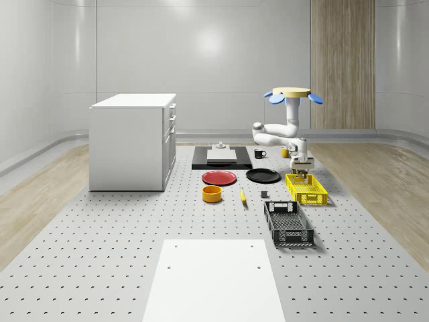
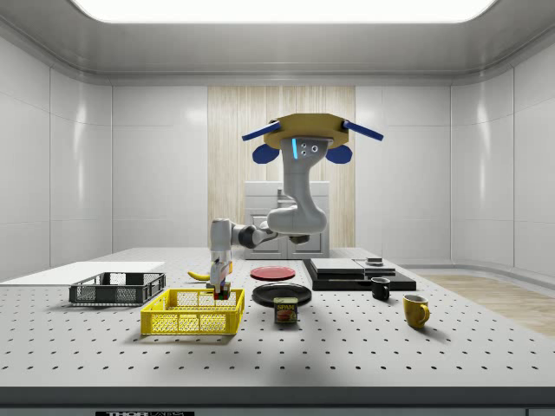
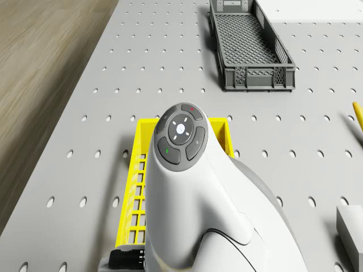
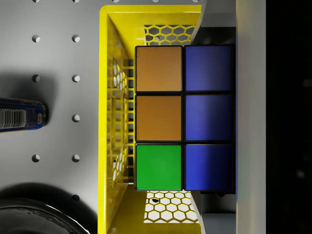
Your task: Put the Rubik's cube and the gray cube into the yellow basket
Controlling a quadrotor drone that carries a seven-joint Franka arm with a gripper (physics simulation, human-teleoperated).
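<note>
Grey perforated table [image 1: 100,255] stretches across a pale-walled room with wood flooring at its sides. The drone [image 2: 303,139] hovers above the table, beside the yellow basket [image 2: 192,314]; its gripper [image 2: 221,290] hangs over the basket's far end, clamped on the Rubik's cube [image 4: 183,117], at about the height of the basket's rim. The arm [image 3: 193,215] hides much of the basket in the drone view. I can make out the gray cube, partly cut off at the drone view's lower right edge.

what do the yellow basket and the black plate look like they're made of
Yellow basket: likely moulded plastic, matte, judging by its honeycomb-perforated walls. Black plate: smooth and glossy with a soft sheen, maybe glazed ceramic or plastic; the look leaves it open.
</note>
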